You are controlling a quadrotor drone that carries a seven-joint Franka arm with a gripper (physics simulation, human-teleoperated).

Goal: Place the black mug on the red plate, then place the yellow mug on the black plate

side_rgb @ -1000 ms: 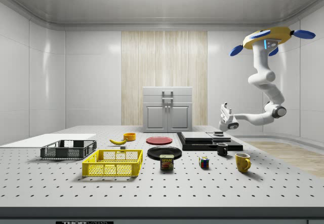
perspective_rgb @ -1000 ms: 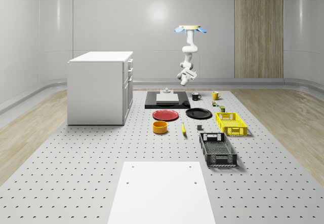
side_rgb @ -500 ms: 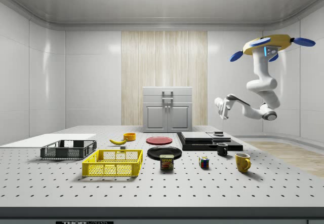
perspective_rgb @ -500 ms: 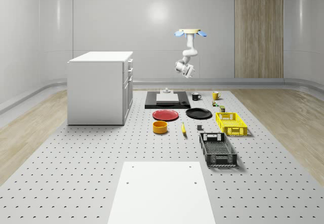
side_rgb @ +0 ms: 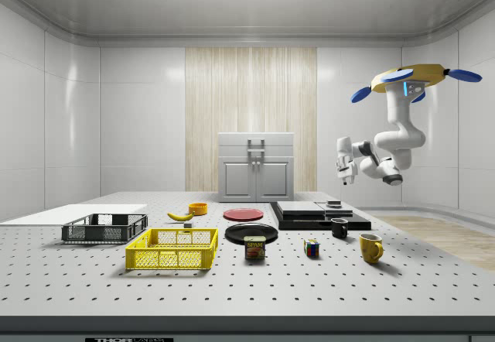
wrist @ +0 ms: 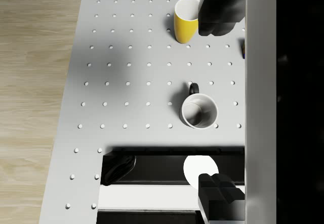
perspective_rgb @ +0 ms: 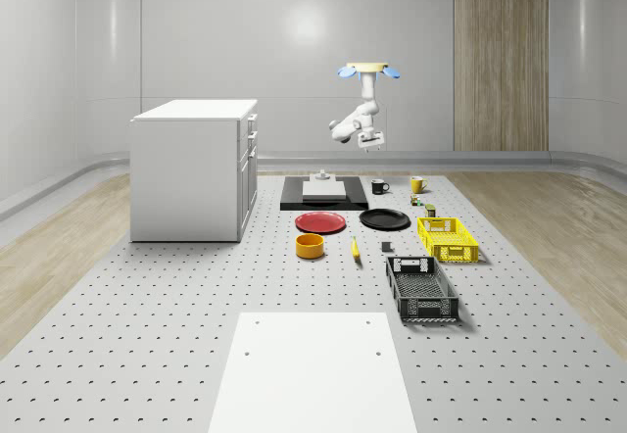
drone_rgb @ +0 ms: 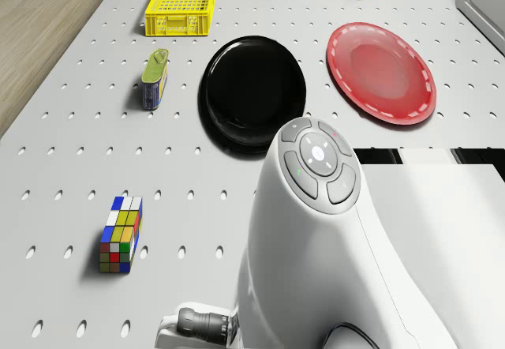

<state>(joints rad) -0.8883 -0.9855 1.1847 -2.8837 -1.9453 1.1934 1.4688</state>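
While the drone (side_rgb: 410, 78) hovers high above the black mug (wrist: 199, 110) on the table (wrist: 131, 82), fingers (wrist: 217, 11) are spread, empty; a rushed descent could knock it toward the yellow mug (wrist: 186, 20).

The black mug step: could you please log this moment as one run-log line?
drone: hovering past table's far end | gripper: empty, high above black mug | black mug: on table, upright | red plate: bare

Two mugs (side_rgb: 339, 228) (side_rgb: 370, 247), two plates (perspective_rgb: 320, 222) (perspective_rgb: 384, 219), two crates (perspective_rgb: 448, 238) (perspective_rgb: 421, 289).
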